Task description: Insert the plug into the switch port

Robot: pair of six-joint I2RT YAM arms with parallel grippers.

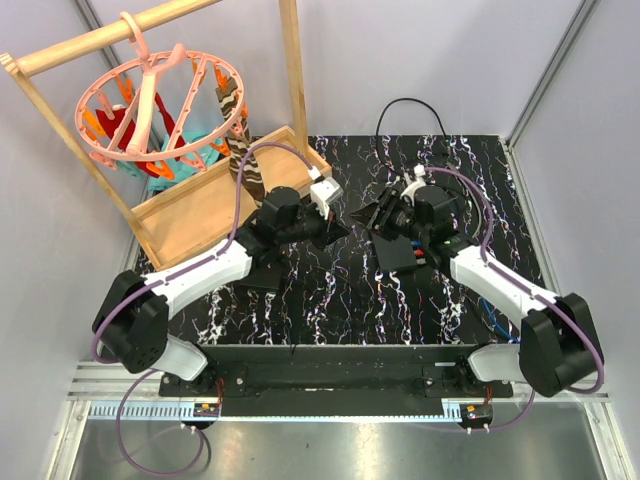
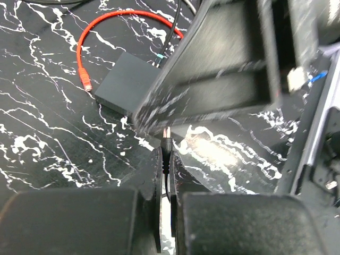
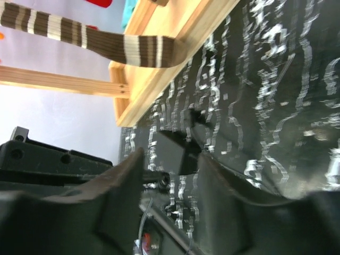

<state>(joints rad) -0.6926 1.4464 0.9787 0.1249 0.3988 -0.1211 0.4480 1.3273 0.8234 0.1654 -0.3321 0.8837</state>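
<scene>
The top camera is looking down at the marbled table (image 1: 330, 300) from behind. Both wrist cameras are peering close across its middle

In the left wrist view, the right gripper (image 1: 362, 215) appears as a large blurred mass. It covers the right end of the switch box (image 2: 127, 79) and the far run of the red cable (image 2: 106, 21) (no switch port can be made out). The plug (image 2: 166, 139) shows only its tip, with the rest hidden between the left gripper (image 2: 166, 155) fingers. The right wrist view cuts off the striped cloth (image 3: 95, 40) at its left edge.
</scene>
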